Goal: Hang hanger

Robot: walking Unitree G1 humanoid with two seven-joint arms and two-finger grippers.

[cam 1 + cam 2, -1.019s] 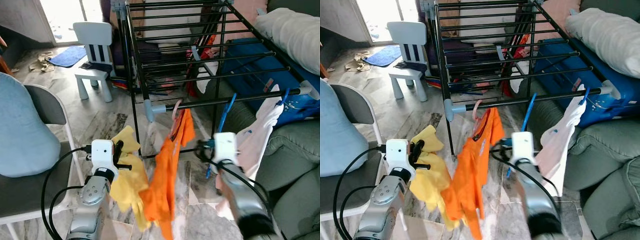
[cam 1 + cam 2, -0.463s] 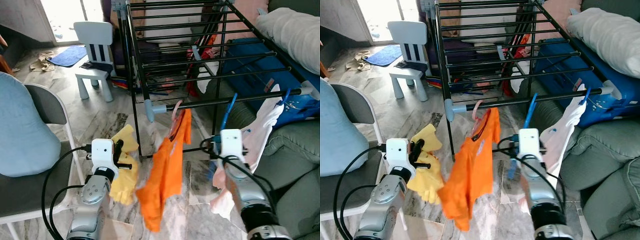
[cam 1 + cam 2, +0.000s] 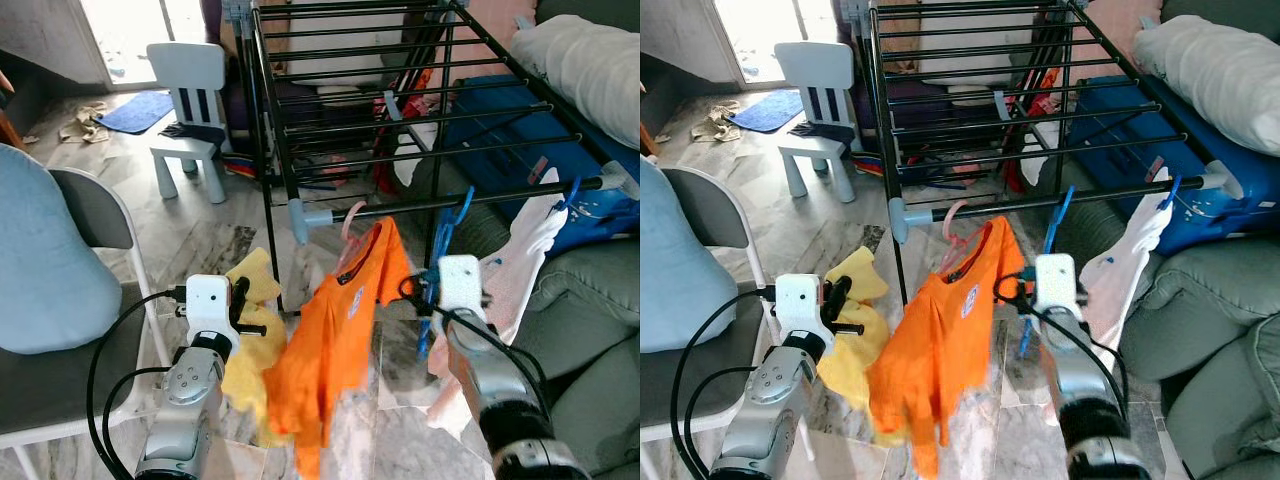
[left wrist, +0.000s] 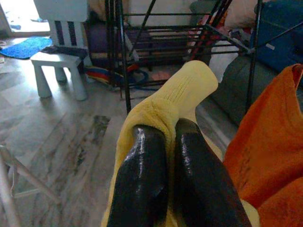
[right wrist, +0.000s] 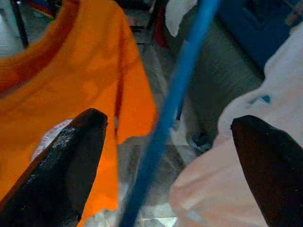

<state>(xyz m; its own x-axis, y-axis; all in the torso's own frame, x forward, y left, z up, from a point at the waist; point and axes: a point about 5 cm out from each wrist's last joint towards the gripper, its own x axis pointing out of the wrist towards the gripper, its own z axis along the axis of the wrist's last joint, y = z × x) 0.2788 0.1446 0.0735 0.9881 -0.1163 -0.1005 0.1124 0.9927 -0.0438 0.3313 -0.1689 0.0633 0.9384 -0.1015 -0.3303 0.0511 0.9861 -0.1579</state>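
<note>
At the lower left of the head view the left gripper (image 4: 163, 184) has its jaws closed on a yellow cloth (image 3: 252, 335), which droops beside the silver arm. At lower centre an orange shirt (image 3: 335, 350) hangs on a pink hanger (image 3: 352, 222), whose hook sits over the front rail of the black drying rack (image 3: 400, 110), just right of the rail's grey corner joint. The shirt tilts, its lower part reaching towards the yellow cloth.

To the right of the shirt the right gripper (image 5: 165, 156) is raised with its jaws wide open. In its wrist view a blue hanger (image 3: 445, 240) runs between the two fingers, though whether either finger touches it is hard to judge from the blurred close view. That blue hanger hangs from the same front rail, and a white garment (image 3: 515, 260) hangs further right along it.

At the left edge stands a folding chair (image 3: 95, 300) with a blue cushion (image 3: 45, 260). In the upper left, beyond the rack's near corner, is a small white chair (image 3: 190, 110), with a blue mat (image 3: 135, 110) behind it.
</note>
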